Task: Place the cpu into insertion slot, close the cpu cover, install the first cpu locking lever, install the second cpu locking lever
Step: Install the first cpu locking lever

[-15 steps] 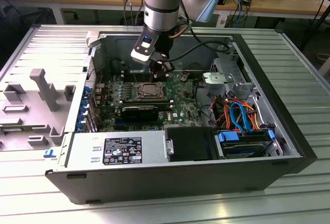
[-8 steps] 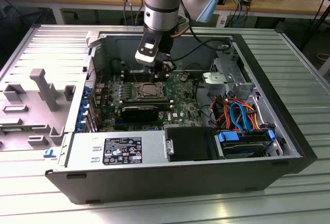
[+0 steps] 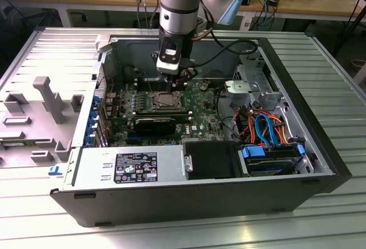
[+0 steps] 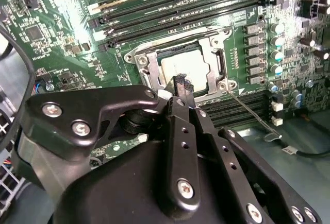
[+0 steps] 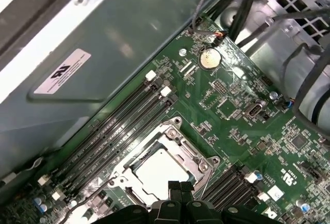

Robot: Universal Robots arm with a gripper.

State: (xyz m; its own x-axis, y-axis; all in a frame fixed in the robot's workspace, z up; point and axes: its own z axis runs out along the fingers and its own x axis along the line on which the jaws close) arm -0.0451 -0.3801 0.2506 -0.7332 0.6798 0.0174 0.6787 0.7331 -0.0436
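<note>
Open computer case (image 3: 171, 203) lies on its side on a ribbed metal table (image 3: 334, 60). Contents, in the exterior view:
- green motherboard (image 3: 201, 117) on the case floor
- silver power supply (image 3: 91, 172) along the near wall
- drive in a blue bracket (image 3: 269, 158) at the exterior view's right
- bundle of orange and blue cables (image 3: 266, 126) just behind the drive

A grey plastic moulding (image 3: 46, 103) rests on the table outside the case.

Task items: the cpu (image 4: 180, 62) sits inside the insertion slot (image 4: 139, 59), silver top up. The cpu cover (image 4: 216, 59) lies flat over it, and the chip shows through the square cut-out. In the second wrist view a thin wire locking lever (image 4: 250, 112) runs out from the socket's corner across the neighbouring memory slots (image 4: 180, 5), not along the frame.

Tool: the gripper (image 4: 183, 84) hangs just above the socket. In the first wrist view its fingertips (image 5: 174, 188) are pressed together with nothing between them. Whether they touch the cover cannot be told.

Markings:
- black-and-white label (image 3: 136, 167) on the power supply
- white sticker (image 5: 62, 72) on the inner case wall, with a dark mark and lines of print; neither is legible

A coin cell (image 5: 209, 57) sits on the board beyond the socket.
</note>
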